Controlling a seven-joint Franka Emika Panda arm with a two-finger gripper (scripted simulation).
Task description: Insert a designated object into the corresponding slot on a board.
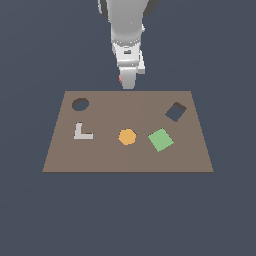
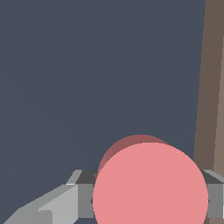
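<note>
The arm reached in from the far side of the scene, and its gripper [image 1: 128,84] hung at the far edge of the board [image 1: 127,160], about midway along that edge. In the exterior view only a sliver of the pinkish-red disc [image 1: 120,78] showed at the side of the fingers, on the exterior view's left. The wrist view was plainer: the disc [image 2: 150,186] filled the space between the two grey fingers [image 2: 57,205], one on either side of it and pressed to its rim. The jaws were closed on the disc at about its full width. Whether the disc was lifted clear of the surface or resting at the board's edge could not be determined from either view.

The round slot [image 1: 80,104] lay near the board's far corner on the exterior view's left, well apart from the gripper, and was unfilled. The tilted square hole [image 1: 175,112] lay toward the far corner on the exterior view's right, likewise unfilled.

Three pieces sat fitted in their slots, flush with the board: a grey L-shaped piece [image 1: 82,132] just nearer than the round slot, an orange hexagon [image 1: 127,136] near the middle, and a green square [image 1: 160,139] beside it, on the exterior view's right and nearer than the square hole. None touched another.

A brown strip of the board [image 2: 210,87] showed along one side of the wrist view.
</note>
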